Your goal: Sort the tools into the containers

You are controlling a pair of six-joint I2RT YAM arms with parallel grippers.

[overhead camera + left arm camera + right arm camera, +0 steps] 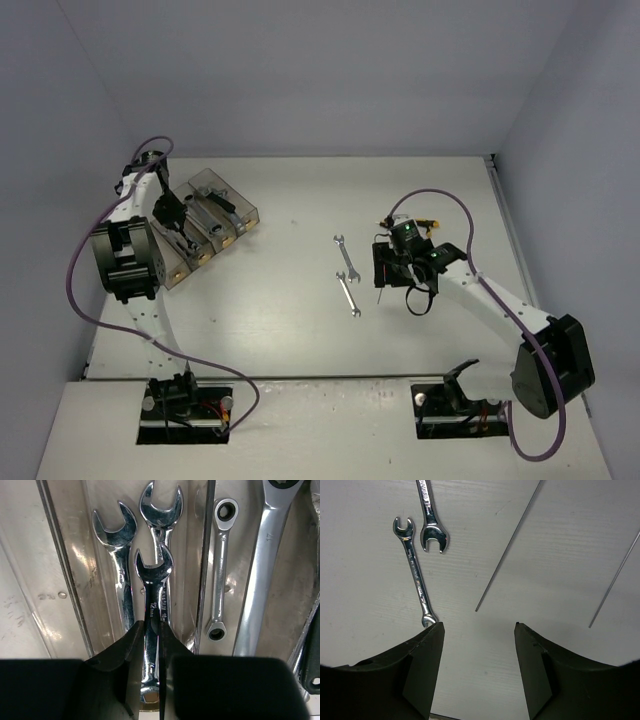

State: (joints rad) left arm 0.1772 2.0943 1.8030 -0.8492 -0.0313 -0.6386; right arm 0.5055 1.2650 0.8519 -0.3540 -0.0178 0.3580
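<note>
The containers point(207, 180), a row of clear smoky bins, sit at the far left of the table. My left gripper point(178, 228) hangs over them, shut on the shaft of a chrome combination wrench point(154, 580) between the fingertips point(152, 630). Below it, two more open-end wrenches point(117, 532) point(161, 505) lie in the same bin. Beyond the bin wall point(206, 555), the neighbouring bin holds a small ring wrench point(221, 570) and a large one point(262, 570). My right gripper point(479, 627) is open over bare table, just right of a small wrench point(415, 570) and a bigger wrench point(431, 515).
The two loose wrenches point(345, 253) point(349, 296) lie mid-table, end to end, left of the right gripper point(385, 275). Two thin metal rods lie on the table under the right wrist. Walls close in on the table at the back and both sides.
</note>
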